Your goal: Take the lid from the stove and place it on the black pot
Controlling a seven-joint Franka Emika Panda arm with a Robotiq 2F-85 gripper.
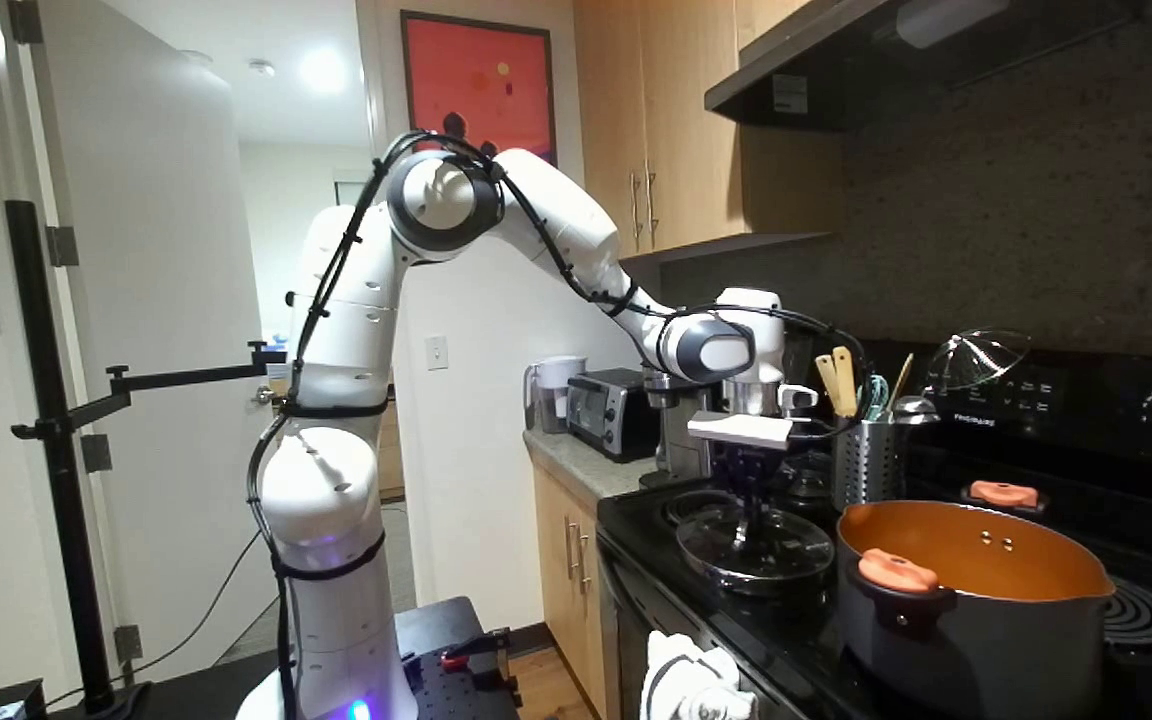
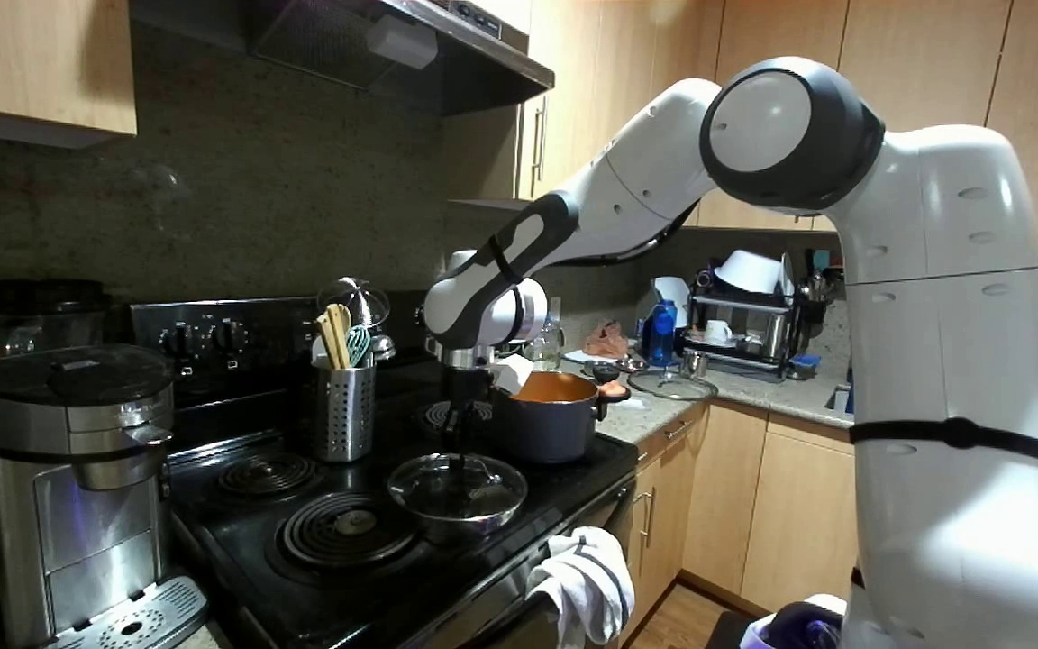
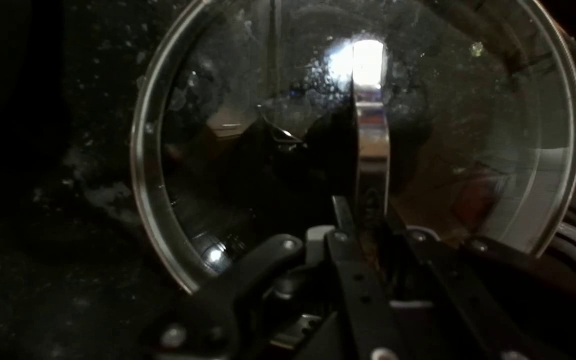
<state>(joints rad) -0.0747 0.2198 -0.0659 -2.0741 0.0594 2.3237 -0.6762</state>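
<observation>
Here's the black worktop (image 2: pixel 303 606), dark coils (image 2: pixel 325 541) ringed into it, and the pot (image 2: pixel 544 433) stands upright at its far end in an exterior view! Towards the back it's the holder (image 2: pixel 348 416), upright between two coils. And the lid (image 2: pixel 489 501), down low just beside the pot: touching the surface or barely clear of it, I can't tell.

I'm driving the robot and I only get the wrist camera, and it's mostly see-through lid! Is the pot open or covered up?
Observer: Open! Both exterior views show straight into the black pot, which looks orange inside.
Operator: Cool! Is there anything tall around that I might bump?
Observer: Maybe: a metal utensil holder stands toward the back of the stove.
Operator: And what's low down at the front?
Observer: A white towel hangs there.
</observation>
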